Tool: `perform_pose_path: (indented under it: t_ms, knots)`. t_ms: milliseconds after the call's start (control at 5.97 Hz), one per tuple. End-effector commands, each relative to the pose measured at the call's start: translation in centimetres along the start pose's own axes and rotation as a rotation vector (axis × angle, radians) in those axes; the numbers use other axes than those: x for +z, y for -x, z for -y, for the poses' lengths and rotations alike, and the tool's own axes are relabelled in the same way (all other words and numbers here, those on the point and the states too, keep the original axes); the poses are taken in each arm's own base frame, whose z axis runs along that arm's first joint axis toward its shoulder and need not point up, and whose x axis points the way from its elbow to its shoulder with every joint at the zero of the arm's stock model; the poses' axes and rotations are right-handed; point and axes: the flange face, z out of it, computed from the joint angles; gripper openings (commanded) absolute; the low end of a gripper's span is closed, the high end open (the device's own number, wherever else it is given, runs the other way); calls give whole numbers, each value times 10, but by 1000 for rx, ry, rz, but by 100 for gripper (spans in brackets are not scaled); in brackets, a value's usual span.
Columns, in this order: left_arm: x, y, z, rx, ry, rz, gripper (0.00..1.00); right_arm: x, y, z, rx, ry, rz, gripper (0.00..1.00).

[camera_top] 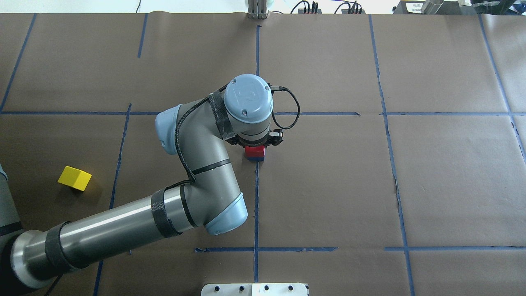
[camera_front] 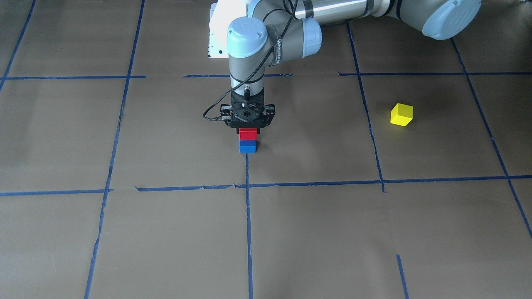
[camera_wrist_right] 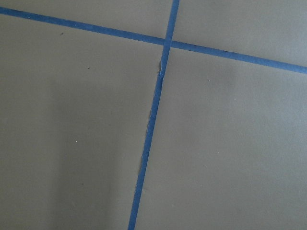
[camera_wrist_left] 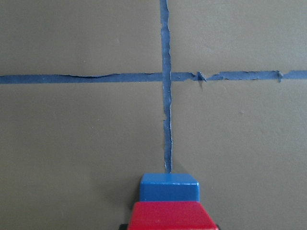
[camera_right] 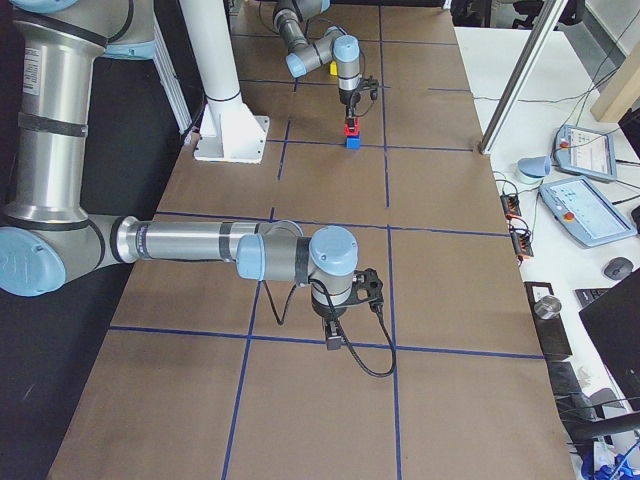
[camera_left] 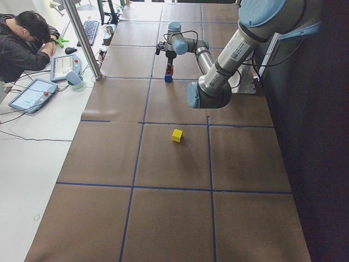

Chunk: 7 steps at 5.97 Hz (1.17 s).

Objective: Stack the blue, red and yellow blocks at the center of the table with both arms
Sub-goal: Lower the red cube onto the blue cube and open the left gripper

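The red block (camera_front: 248,133) is held over the blue block (camera_front: 247,146) at the middle of the worktop (camera_front: 166,232), the blue one standing at the end of a blue tape line (camera_front: 248,216). Both are plain matte cubes of equal size with their faces lined up. The left pincer (camera_front: 248,123) hangs straight down over the red block, which shows at the bottom edge of the left wrist view. The pincer clamps the block. The yellow block (camera_front: 401,114) lies alone and turned at an angle, well apart from the stack on the left arm's (camera_top: 197,164) side. Brown paper covers the worktop, marked into large squares by thin blue tape that is torn in places. The right arm (camera_right: 190,242) reaches low over bare paper well away from the stack, its pincer (camera_right: 333,342) pointing down near a tape crossing; whether it is apart or together cannot be told. A white pedestal base (camera_right: 232,135) stands at the robot's edge, and a person (camera_left: 24,46) leans over a white side table (camera_left: 32,142) beyond the far edge.
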Motion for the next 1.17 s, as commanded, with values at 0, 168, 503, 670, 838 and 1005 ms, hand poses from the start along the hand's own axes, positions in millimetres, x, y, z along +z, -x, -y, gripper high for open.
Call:
perform_pose_path:
  t_ms: [0, 168, 503, 670, 838, 1005]
  knots:
    - [5, 0, 0, -4, 3, 8, 48, 0, 0, 0, 0, 0, 1, 100]
    - [12, -3, -9, 5, 15, 13, 49, 0, 0, 0, -1, 0, 0, 100]
    - [12, -3, -9, 3, 16, 12, 49, 0, 0, 0, -1, 0, 0, 100]
    - [11, -4, -9, 2, 16, 11, 49, 0, 0, 0, -1, 0, 0, 100]
    - [10, -6, -8, 2, 12, 9, 49, 0, 0, 0, -1, 0, 0, 100]
    - [10, -4, -4, -1, 8, 8, 49, 0, 0, 0, -1, 0, 0, 100]
